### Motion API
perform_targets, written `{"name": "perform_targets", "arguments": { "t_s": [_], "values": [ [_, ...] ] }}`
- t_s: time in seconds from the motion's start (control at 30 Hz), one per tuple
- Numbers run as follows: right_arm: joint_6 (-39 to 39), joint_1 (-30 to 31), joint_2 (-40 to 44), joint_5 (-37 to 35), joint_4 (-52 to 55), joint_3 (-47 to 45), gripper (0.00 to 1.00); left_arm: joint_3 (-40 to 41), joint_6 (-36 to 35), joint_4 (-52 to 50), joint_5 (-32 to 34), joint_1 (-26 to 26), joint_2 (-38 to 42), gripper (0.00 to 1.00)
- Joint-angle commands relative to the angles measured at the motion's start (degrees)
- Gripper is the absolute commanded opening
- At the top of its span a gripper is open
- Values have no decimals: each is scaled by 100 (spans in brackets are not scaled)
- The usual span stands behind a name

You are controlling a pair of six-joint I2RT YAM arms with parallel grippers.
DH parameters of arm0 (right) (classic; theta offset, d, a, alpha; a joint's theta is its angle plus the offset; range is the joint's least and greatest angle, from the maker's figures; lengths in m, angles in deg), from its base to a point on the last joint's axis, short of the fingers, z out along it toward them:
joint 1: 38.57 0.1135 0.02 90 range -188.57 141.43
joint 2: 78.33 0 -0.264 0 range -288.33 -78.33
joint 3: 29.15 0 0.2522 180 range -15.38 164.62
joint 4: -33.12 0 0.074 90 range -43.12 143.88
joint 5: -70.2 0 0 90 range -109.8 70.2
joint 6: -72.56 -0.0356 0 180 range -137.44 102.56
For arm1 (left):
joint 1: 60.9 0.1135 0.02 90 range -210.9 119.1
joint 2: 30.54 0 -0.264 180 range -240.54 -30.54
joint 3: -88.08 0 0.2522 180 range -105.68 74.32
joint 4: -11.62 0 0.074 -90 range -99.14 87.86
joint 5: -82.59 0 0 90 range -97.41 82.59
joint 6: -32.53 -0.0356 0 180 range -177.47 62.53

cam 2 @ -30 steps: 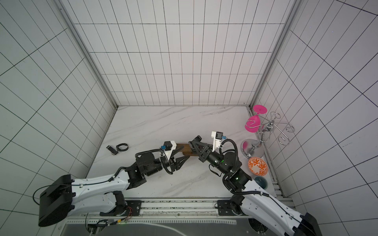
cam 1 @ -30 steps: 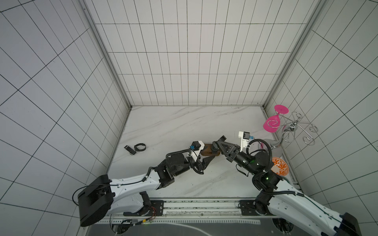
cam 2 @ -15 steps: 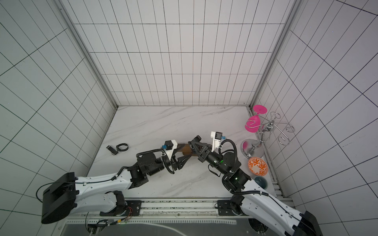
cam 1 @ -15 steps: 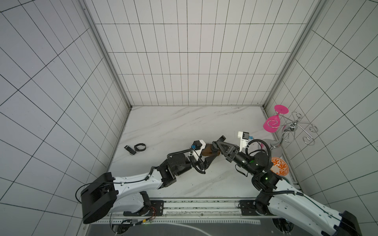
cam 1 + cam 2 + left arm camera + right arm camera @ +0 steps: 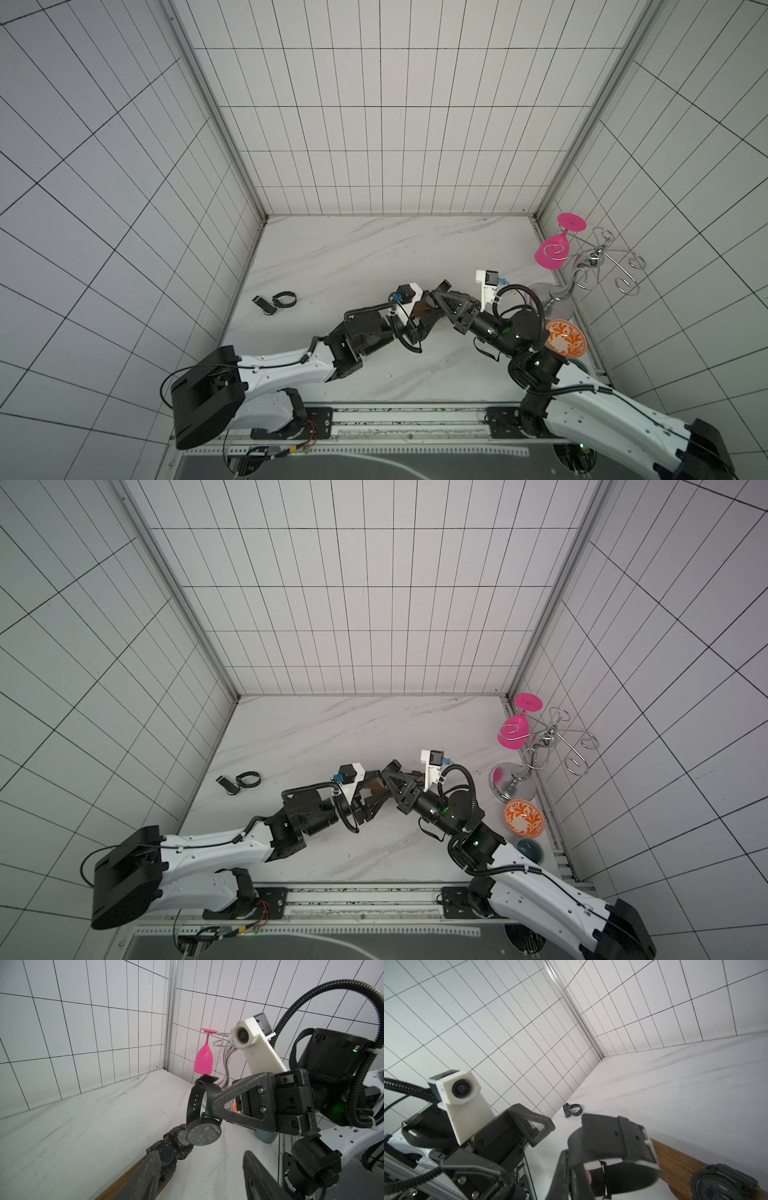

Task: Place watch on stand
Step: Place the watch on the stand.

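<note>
A black watch point(image 5: 203, 1136) with a round dark face hangs by its strap point(image 5: 612, 1132) from my right gripper point(image 5: 209, 1109), which is shut on it. It hovers just above the end of the brown wooden stand point(image 5: 124, 1180), which also shows in the right wrist view point(image 5: 675, 1159) and in both top views point(image 5: 422, 309). Two black watches point(image 5: 164, 1153) sit around the bar. My left gripper point(image 5: 199, 1159) is low at the stand, jaws apart, one finger point(image 5: 149, 1176) over the bar and the watches on it partly showing in the gap beside bare table.
Another black watch point(image 5: 278, 301) lies on the table near the left wall. At the right wall stand a silver wire glass rack point(image 5: 598, 266) with a pink glass point(image 5: 550, 253), an orange patterned bowl point(image 5: 565, 338) and a teal cup point(image 5: 530, 850).
My left gripper has shifted slightly forward toward the stand. The right gripper with the watch has shifted slightly left.
</note>
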Motion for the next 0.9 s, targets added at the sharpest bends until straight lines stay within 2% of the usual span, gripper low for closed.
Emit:
{"name": "perform_targets", "arguments": {
  "t_s": [0.0, 0.23, 0.4, 0.53, 0.63, 0.7, 0.87],
  "values": [
    [288, 50, -85, -288, -83, -119, 0, -278, 201, 26, 213, -36, 192, 0],
    [638, 359, -182, -482, -58, -273, 0, -304, 646, 192, 903, 6, 512, 0],
    [744, 509, -157, -687, -58, -404, 5, -343, 1009, 196, 1010, 277, 615, 0],
    [788, 509, -29, -1137, -34, -534, 16, -390, 1234, 128, 801, 479, 607, 0],
    [751, 515, 145, -1631, -141, -658, 35, -357, 1310, 139, 862, 479, 618, 0],
    [761, 510, 307, -1880, -362, -791, 43, -305, 1432, 217, 966, 474, 648, 0],
    [899, 719, 703, -2182, -1583, -1358, 50, -209, 1939, 475, 1348, 479, 642, 0]
  ]
}}
